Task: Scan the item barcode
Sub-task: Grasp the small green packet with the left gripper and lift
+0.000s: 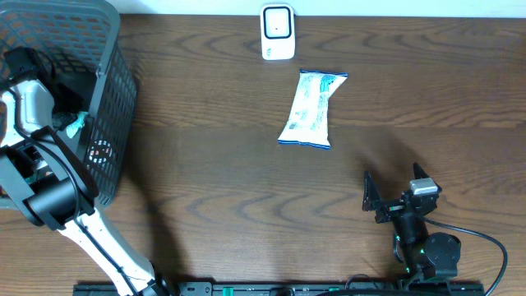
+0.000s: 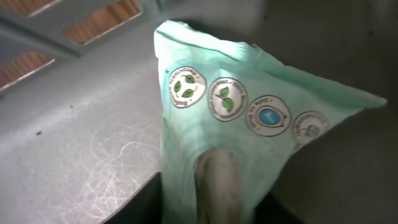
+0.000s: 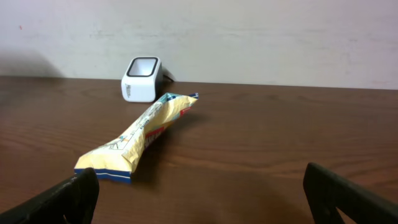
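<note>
**Inspector:** Report surface and surroundings.

**Operator:** 1. The table is dark wood-grain, and a pale wall stands behind it. 2. In the overhead view, the grey lattice basket sits at 9 to 10 o'clock. The white scanner is at 12 o'clock. A white-and-blue packet lies flat just off centre toward 1 o'clock, apart from the scanner.

**Inspector:** Item and tooling?

**Operator:** The mint-green pouch is inside the basket, with the scuffed grey floor beside it at 9 o'clock of the left wrist view. It is crinkled film bearing a row of four round emblems. My left gripper reaches into the basket. One finger lies against the pouch at 6 o'clock of the wrist view. The jaws are closing on it. My right gripper rests at 4 o'clock overhead, jaws spread wide, holding nothing.

**Inspector:** Clearances?

**Operator:** Basket wall slats rise at 10 to 11 o'clock of the left wrist view, near the pouch's upper corner. Bare wood separates basket, packet and right gripper.
</note>
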